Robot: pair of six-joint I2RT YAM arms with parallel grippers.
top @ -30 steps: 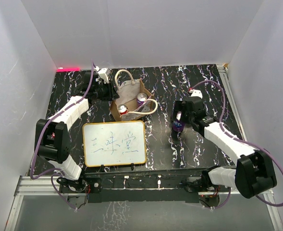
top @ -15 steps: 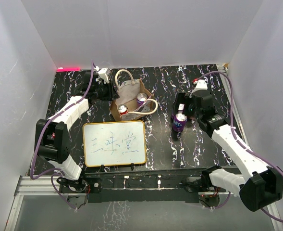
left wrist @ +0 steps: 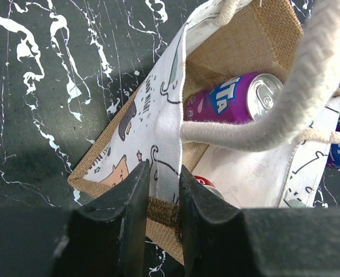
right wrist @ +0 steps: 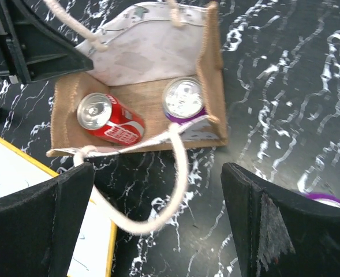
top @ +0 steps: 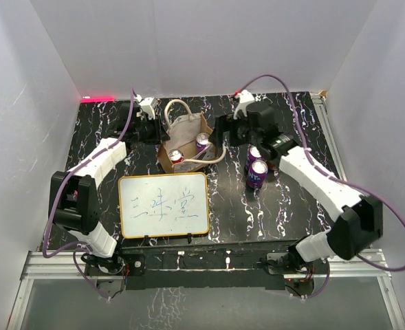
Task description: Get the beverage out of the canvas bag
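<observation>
White walls (top: 188,41), black white-veined tabletop (top: 243,213), small red glow (top: 97,98) at its back-left corner

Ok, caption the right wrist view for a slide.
Open right end effector facing canvas bag holding red can and purple can.

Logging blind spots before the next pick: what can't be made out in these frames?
Left wrist: red can mostly hidden behind the left claw; only its rim shows.
Right wrist: purple can outside the bag, cut off by the right claw and bottom edge.
</observation>
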